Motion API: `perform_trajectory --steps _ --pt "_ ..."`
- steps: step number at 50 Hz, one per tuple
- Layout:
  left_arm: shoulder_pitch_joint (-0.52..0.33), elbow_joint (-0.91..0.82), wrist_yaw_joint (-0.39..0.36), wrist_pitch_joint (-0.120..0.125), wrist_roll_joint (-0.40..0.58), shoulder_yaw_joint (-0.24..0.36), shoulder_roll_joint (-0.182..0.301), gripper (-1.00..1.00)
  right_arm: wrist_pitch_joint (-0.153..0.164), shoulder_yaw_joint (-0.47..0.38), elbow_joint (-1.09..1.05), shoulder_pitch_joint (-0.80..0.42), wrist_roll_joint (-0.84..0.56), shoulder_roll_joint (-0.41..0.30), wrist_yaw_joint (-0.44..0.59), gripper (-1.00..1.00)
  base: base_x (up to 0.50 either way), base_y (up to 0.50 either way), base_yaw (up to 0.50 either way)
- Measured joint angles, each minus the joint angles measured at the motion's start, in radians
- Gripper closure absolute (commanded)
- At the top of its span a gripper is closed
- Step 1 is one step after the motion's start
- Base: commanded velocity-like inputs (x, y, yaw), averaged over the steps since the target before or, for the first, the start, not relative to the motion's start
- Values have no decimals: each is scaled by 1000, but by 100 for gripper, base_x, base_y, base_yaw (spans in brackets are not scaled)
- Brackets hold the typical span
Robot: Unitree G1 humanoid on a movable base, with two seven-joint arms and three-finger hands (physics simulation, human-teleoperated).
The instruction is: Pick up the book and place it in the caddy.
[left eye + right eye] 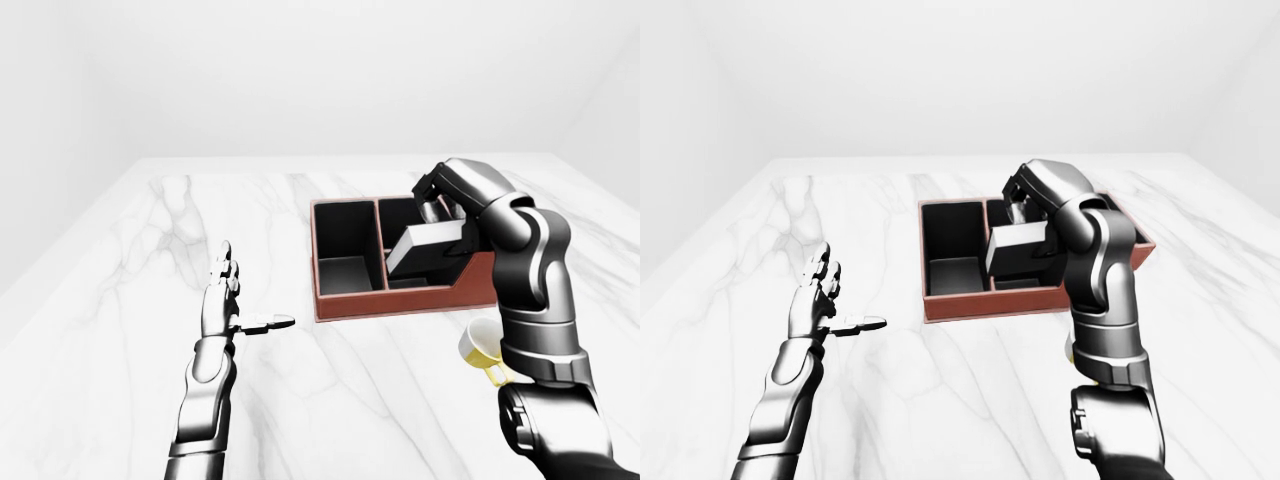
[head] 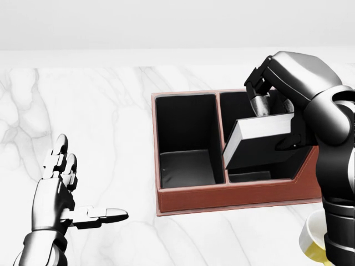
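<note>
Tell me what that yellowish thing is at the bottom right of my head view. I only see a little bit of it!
Observer: The left-eye view shows more of it. It is a small pale cup with a yellow handle, standing on the table beside the right arm, below the caddy in that view.
Operator: Does the caddy keep going behind the arm? The arm covers its right end for me.
Observer: Only a little. In the right-eye view the caddy's right wall shows just past the arm, and the marble table carries on beyond it.
</note>
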Motion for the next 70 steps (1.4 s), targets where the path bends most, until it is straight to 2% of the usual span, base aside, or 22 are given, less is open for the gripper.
perform_trajectory --steps 48,70 --pt "-6 7 1 0 -1 2 1 -100 0 12 213 -114 34 -35 -41 100 0 0 0" --pt "-1 -1 1 2 1 0 0 -100 0 17 313 -129 30 -43 -120 100 0 0 0"
